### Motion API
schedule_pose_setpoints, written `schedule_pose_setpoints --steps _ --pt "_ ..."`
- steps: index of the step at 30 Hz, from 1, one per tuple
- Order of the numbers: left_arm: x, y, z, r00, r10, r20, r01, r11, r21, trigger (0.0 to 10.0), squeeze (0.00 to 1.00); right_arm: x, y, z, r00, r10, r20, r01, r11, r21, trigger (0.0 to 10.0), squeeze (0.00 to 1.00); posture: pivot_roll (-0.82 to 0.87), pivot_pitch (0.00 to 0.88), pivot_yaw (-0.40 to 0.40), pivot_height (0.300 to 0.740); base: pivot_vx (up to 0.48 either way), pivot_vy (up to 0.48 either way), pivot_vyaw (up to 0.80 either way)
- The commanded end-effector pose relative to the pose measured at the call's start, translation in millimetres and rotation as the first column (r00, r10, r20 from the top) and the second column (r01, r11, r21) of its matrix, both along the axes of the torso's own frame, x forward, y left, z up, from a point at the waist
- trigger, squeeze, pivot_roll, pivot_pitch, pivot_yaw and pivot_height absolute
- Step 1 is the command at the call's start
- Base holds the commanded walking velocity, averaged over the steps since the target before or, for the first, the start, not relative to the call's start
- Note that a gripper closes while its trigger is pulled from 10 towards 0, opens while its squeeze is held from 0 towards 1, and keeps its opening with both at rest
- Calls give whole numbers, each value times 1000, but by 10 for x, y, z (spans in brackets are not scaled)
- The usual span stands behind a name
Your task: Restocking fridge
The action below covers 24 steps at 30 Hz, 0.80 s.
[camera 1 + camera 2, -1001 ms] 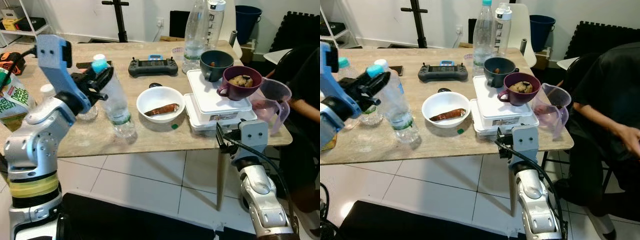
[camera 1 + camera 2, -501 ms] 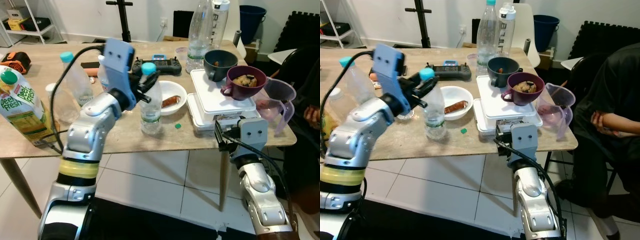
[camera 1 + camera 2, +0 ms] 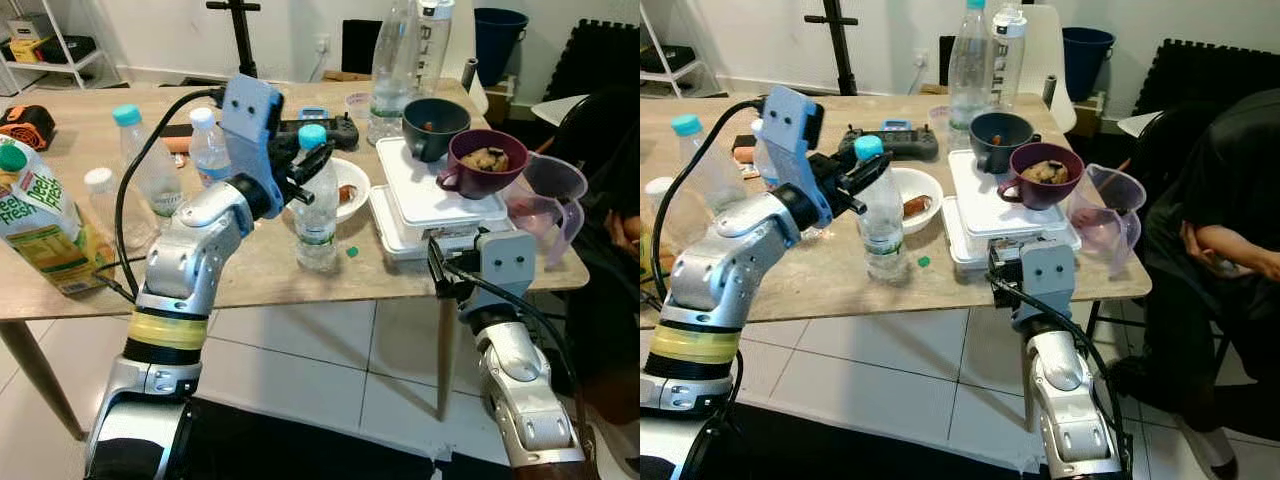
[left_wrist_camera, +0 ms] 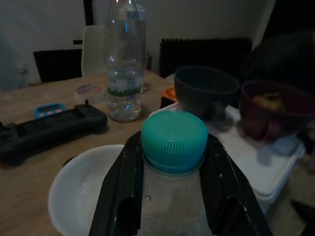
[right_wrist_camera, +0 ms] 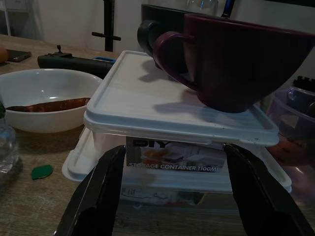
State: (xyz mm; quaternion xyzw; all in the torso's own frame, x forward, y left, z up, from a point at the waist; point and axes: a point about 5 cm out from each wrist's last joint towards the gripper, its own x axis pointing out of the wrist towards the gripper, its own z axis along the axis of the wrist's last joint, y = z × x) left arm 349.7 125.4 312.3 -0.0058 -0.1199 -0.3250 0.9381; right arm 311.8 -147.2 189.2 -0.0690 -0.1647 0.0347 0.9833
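A clear water bottle (image 3: 316, 215) with a teal cap (image 4: 173, 141) stands upright on the wooden table (image 3: 250, 280), in front of a white bowl. My left gripper (image 3: 312, 163) is shut on its neck just under the cap, and black fingers (image 4: 121, 196) flank the neck in the left wrist view. My right gripper (image 5: 172, 194) is open and empty at the table's front edge, facing two stacked white storage containers (image 5: 177, 123). It sits low by the table's front edge (image 3: 440, 275).
The white bowl (image 3: 352, 178) holds a brown piece of food. At the left stand a juice carton (image 3: 35, 225) and three more bottles (image 3: 140, 165). A purple mug (image 3: 485, 165) and dark bowl (image 3: 432, 125) top the containers. A measuring jug (image 3: 550, 195) and a seated person (image 3: 615, 190) are at right.
My left gripper carried the bottle rightward across the table and turned it from tilted to upright beside the bowl. The camera has barely shifted. The right arm stayed put.
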Motion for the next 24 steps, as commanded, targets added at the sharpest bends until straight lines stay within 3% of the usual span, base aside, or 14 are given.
schedule_pose_setpoints --steps 1,6,7,8,10,11,19,20,24 --pt "-49 -66 101 999 -31 28 32 999 -17 10000 0 -5 16 21 1000 9 2 -9 1000 -2 10000 0 -44 211 33 707 0 0 0" --pt "-67 -108 44 999 -43 17 43 999 0 10000 0 -1 24 20 1000 11 1 -11 1000 -1 10000 0 -44 208 33 707 0 0 0" --pt "-78 -132 13 999 -51 16 51 999 15 10000 71 -2 27 17 1000 13 0 -13 1000 -1 10000 0 -45 208 33 707 0 0 0" --pt "-86 -155 -25 998 -57 13 57 998 30 10000 486 -3 29 14 1000 14 -1 -14 1000 -2 10000 0 -46 206 33 707 0 0 0" --pt "-89 -171 -56 998 -59 10 58 998 39 10000 486 -3 31 13 1000 14 -1 -14 1000 -2 10000 0 -47 206 33 707 0 0 0" --pt "-95 -186 -89 998 -62 2 62 997 48 10000 1000 -4 29 12 1000 14 -2 -14 1000 -2 10000 0 -48 206 33 707 0 0 0" --pt "-145 -233 -140 997 -78 -6 78 996 51 10000 1000 -4 15 24 1000 13 2 -13 1000 -5 10000 0 -50 203 30 707 0 0 0" --pt "-155 -212 -105 997 -71 5 71 997 30 10000 0 -4 13 37 1000 14 6 -14 1000 -7 10000 0 -50 203 31 707 0 0 0" --pt "-179 -148 -34 998 -54 27 54 999 -6 10000 0 -8 13 67 1000 14 16 -14 1000 -7 10000 0 -50 203 36 707 0 0 0"
